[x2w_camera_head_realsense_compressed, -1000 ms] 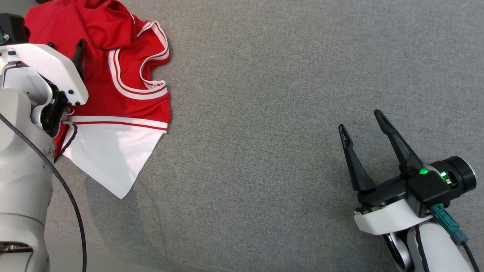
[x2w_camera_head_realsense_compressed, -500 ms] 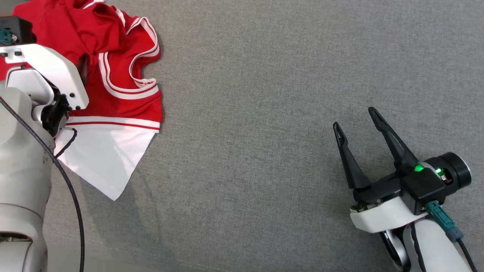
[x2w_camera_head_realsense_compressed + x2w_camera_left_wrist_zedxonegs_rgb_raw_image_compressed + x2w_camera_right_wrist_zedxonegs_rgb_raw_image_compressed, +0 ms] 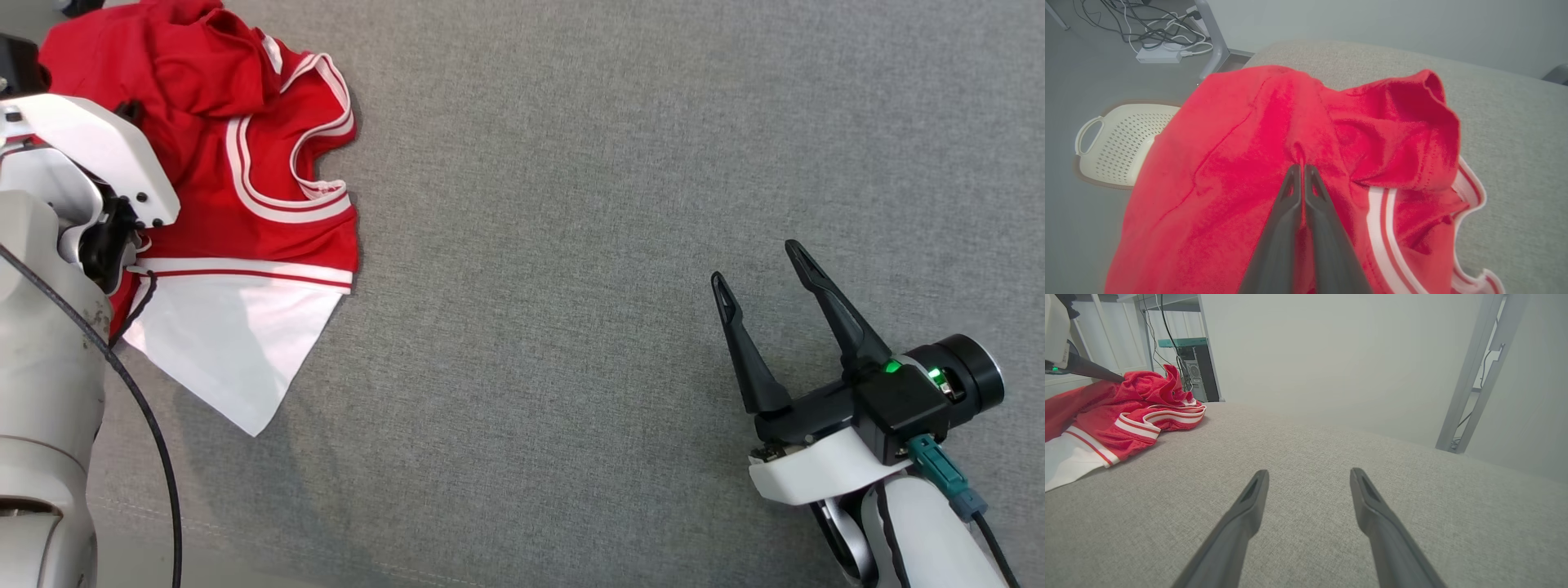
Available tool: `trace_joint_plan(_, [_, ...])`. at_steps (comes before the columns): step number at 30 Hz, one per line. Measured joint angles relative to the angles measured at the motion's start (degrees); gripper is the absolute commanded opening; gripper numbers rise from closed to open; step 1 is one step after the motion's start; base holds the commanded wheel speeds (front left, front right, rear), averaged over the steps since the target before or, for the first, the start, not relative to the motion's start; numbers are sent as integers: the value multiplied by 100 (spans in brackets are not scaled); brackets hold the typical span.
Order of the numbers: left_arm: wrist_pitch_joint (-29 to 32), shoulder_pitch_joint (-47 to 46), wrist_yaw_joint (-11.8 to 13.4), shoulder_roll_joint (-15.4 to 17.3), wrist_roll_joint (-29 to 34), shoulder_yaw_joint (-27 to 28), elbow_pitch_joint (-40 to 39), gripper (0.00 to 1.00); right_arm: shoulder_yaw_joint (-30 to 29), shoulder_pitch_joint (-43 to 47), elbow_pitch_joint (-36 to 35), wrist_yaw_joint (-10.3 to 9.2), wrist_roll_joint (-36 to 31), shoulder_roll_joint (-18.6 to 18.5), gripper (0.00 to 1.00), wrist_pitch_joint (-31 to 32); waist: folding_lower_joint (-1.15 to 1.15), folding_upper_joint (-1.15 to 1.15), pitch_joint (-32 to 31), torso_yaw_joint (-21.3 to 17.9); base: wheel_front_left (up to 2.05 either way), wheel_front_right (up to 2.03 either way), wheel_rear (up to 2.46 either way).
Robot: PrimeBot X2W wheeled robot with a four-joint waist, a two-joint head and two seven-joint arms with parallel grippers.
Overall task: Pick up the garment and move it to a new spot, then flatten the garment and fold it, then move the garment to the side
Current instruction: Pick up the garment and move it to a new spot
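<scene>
Cloth of the large red basketball jersey with white sleeves and striped trim [image 3: 261,188] is pinched in the left gripper [image 3: 1301,166]. Its jaws are shut tight on a raised ridge of red fabric near the middle of the left wrist frame. The jersey lies crumpled in the upper left of the head frame, on the grey fabric-covered worktop [image 3: 588,245]. One white sleeve [image 3: 237,351] is spread flat toward the lower left. Part of the red body seems to hang past the worktop's edge, and a cream perforated plastic basket [image 3: 1114,143] sits on the floor at the left of the wrist frame. The right gripper [image 3: 755,263] hovers at the lower right of the head frame, jaws spread wide and holding nothing, well apart from the jersey.

The step in hand looks like the pick-up before the carry. The pinch seems to take only a thin fold, so a slow, straight lift would test the hold before any sideways travel. Raising it until the white sleeve clears the worktop should prevent dragging and twisting. The bare grey stretch in the middle of the head frame looks a good new spot, probably within reach of both arms for flattening. A jerk could pull the cloth free.
</scene>
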Motion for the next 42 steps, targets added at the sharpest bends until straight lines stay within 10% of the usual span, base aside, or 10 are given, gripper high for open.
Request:
trace_joint_plan(18, [-2171,204,26,75,-290,257,-631,0,-55,166,250,0,153,182,100,-25,0,0,-977,4,0,0,0])
trace_joint_plan(42, [-2246,2466,181,-989,-176,-185,-4941,0,-850,566,-81,0,347,243,100,-33,0,0,-1958,-845,0,0,0])
